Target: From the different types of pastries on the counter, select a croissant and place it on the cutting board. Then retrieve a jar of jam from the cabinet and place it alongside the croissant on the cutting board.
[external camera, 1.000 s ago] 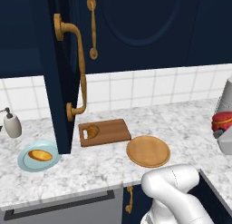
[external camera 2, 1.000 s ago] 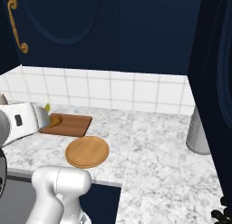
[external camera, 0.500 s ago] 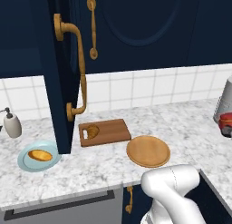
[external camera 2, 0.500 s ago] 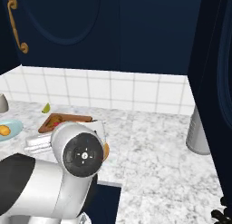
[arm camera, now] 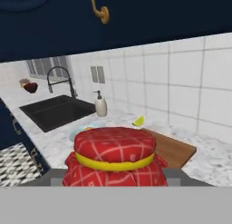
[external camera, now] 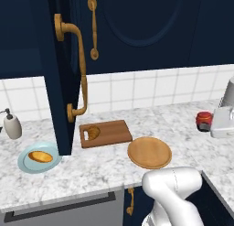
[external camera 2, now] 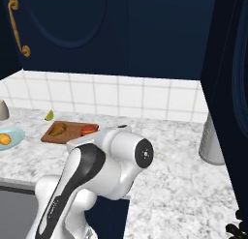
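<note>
My gripper (external camera: 206, 125) is shut on the jar of jam (external camera: 204, 118), a squat red jar with a yellow band, held in the air to the right of the cutting board (external camera: 111, 133). In the hand view the jar of jam (arm camera: 114, 156) sits close between my fingers, with the cutting board (arm camera: 176, 150) beyond it. The croissant (external camera: 93, 132) lies on the board's left end by the handle slot. From the right base view the jar of jam (external camera 2: 88, 130) shows beside the board's right end, near the croissant (external camera 2: 58, 128). The cabinet door (external camera: 55, 69) stands open.
A round wooden plate (external camera: 149, 152) lies in front of the board. On a pale blue plate (external camera: 27, 163) at the left rests an orange-yellow bun (external camera: 40, 156), near a soap dispenser (external camera: 12, 125). A lime wedge (external camera 2: 49, 115), a metal canister (external camera 2: 211, 142) and a sink (arm camera: 56, 110) are also around.
The arm has swung leftward with the jar of jam in its grip, bringing it closer to the cutting board. The grip has stayed closed on the jar.
</note>
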Available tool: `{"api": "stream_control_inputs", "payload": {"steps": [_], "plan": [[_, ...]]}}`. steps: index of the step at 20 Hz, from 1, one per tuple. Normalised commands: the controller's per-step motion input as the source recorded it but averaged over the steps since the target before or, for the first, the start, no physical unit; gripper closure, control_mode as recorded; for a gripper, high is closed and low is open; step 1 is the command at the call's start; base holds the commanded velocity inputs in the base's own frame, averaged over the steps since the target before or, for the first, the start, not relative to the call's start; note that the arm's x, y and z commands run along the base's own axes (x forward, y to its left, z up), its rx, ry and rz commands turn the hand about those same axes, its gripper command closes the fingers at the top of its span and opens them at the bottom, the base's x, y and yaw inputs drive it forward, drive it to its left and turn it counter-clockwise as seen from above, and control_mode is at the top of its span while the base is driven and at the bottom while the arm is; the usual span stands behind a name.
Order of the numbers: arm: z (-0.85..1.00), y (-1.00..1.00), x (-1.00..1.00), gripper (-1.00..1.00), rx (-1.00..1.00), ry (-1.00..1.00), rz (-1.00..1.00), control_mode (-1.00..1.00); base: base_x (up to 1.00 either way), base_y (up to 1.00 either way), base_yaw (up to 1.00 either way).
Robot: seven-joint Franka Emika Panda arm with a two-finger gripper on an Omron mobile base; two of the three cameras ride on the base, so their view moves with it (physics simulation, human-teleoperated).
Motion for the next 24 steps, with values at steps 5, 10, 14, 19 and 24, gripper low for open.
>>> {"api": "stream_control_inputs", "payload": {"steps": [5,10,14,19,24], "plan": [[-0.19,0.68,0.96,1.0,0.0,-0.07,0.0,-1.0,0.0,0.0,0.0],[-0.76,0.64,0.77,1.0,0.0,0.0,0.12,-1.0,0.0,0.0,0.0],[-0.56,0.41,0.72,1.0,0.0,-0.02,0.33,-1.0,0.0,0.0,0.0],[-0.02,0.3,0.81,1.0,0.06,-0.02,0.29,-1.0,0.0,0.0,0.0],[-0.09,0.06,0.22,1.0,0.01,0.01,0.04,-1.0,0.0,0.0,0.0]]}}
